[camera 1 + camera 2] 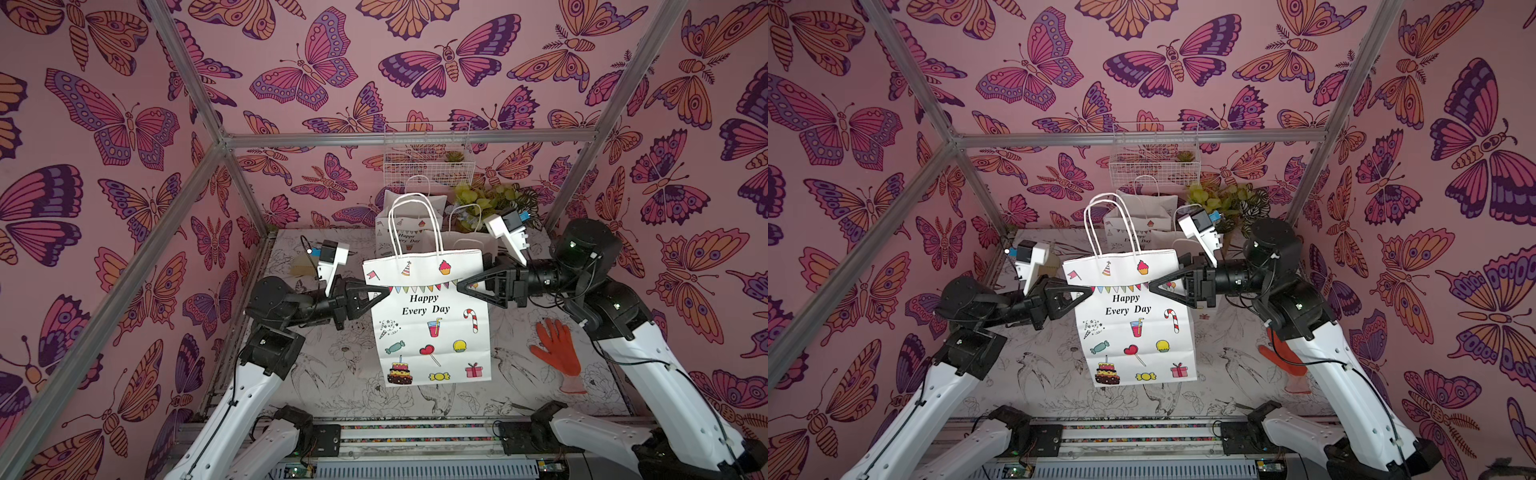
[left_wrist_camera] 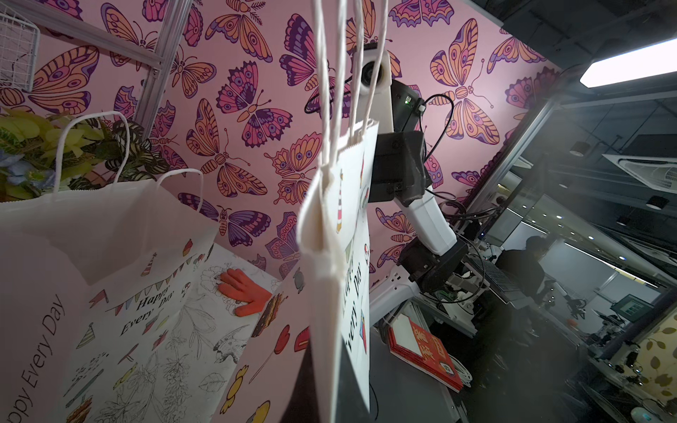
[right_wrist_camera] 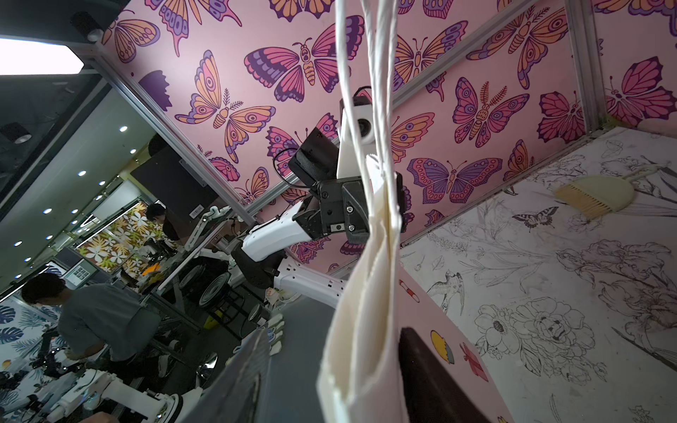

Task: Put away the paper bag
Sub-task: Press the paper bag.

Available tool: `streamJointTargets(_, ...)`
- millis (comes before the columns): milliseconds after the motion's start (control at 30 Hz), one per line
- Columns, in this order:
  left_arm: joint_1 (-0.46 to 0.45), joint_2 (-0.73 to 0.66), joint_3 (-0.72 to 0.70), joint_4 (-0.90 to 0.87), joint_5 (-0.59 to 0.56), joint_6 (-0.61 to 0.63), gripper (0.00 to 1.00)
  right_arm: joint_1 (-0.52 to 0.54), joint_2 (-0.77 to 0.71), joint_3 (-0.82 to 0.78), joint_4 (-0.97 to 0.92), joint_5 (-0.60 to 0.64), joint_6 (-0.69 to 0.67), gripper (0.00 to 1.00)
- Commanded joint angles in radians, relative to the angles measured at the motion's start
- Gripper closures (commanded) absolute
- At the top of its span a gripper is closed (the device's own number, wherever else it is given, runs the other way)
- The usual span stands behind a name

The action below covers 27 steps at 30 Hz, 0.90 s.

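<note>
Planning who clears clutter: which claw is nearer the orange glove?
Right. The right claw is at the paper bag edge nearest the orange glove; the left claw grips the opposite edge, farther away.

You're in a robotics lab: an aluminium-framed booth [image 1: 332,140] fills both top views, and the right wrist view shows a person [image 3: 99,322] among other robot arms [image 3: 121,392]

Three paper bags [image 1: 428,332] [image 1: 409,239] [image 1: 465,243], one orange glove [image 1: 555,347], one brush [image 3: 600,192], one wire basket [image 1: 428,158]; two grippers [image 1: 386,290] [image 1: 460,286]
</note>
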Motion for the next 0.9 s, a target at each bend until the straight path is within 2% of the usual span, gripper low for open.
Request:
streamJointTargets(0,0.004,0.002,-0.002,-0.004,-0.013,0.022,1.00,0.007,0.021,0.087,-0.052,0.052,-0.068,0.45)
streamJointTargets(133,0.004,0.001,-0.002,-0.008,-0.014,0.024,1.00,0.007,0.041,0.128,-0.105,0.091,-0.111,0.53)
streamJointTargets(200,0.004,0.001,-0.002,-0.015,-0.019,0.030,1.00,0.007,0.039,0.127,-0.123,0.108,-0.126,0.64)
streamJointTargets(267,0.004,0.000,-0.002,-0.018,-0.022,0.034,1.00,0.007,0.030,0.110,-0.123,0.113,-0.128,0.70)
streamJointTargets(333,0.004,0.001,-0.002,-0.017,-0.026,0.033,1.00,0.007,0.019,0.083,-0.114,0.113,-0.124,0.70)
streamJointTargets(400,0.004,-0.001,0.000,-0.019,-0.028,0.034,1.00,0.007,0.008,0.056,-0.110,0.110,-0.118,0.61)
streamJointTargets(467,0.004,-0.002,0.000,-0.018,-0.028,0.033,1.00,0.008,-0.001,0.032,-0.106,0.110,-0.112,0.60)
streamJointTargets(533,0.004,-0.003,0.000,-0.019,-0.029,0.033,1.00,0.008,-0.013,0.009,-0.091,0.110,-0.102,0.67)
streamJointTargets(600,0.004,-0.002,0.000,-0.019,-0.029,0.032,1.00,0.007,-0.023,-0.007,-0.085,0.115,-0.098,0.84)
streamJointTargets(633,0.004,-0.003,0.000,-0.019,-0.029,0.031,1.00,0.007,-0.026,-0.011,-0.085,0.117,-0.098,0.89)
streamJointTargets(700,0.004,-0.003,0.001,-0.019,-0.029,0.030,1.00,0.007,-0.032,-0.013,-0.083,0.119,-0.096,0.94)
streamJointTargets(733,0.004,-0.002,0.001,-0.020,-0.031,0.031,1.00,0.007,-0.034,-0.018,-0.077,0.118,-0.093,0.93)
streamJointTargets(767,0.004,-0.003,0.001,-0.020,-0.031,0.031,1.00,0.007,-0.036,-0.024,-0.066,0.111,-0.084,0.85)
streamJointTargets(833,0.004,-0.003,0.001,-0.019,-0.031,0.030,1.00,0.009,-0.039,-0.043,-0.033,0.089,-0.063,0.60)
streamJointTargets(867,0.004,-0.004,0.001,-0.018,-0.029,0.029,1.00,0.009,-0.041,-0.053,-0.022,0.081,-0.054,0.53)
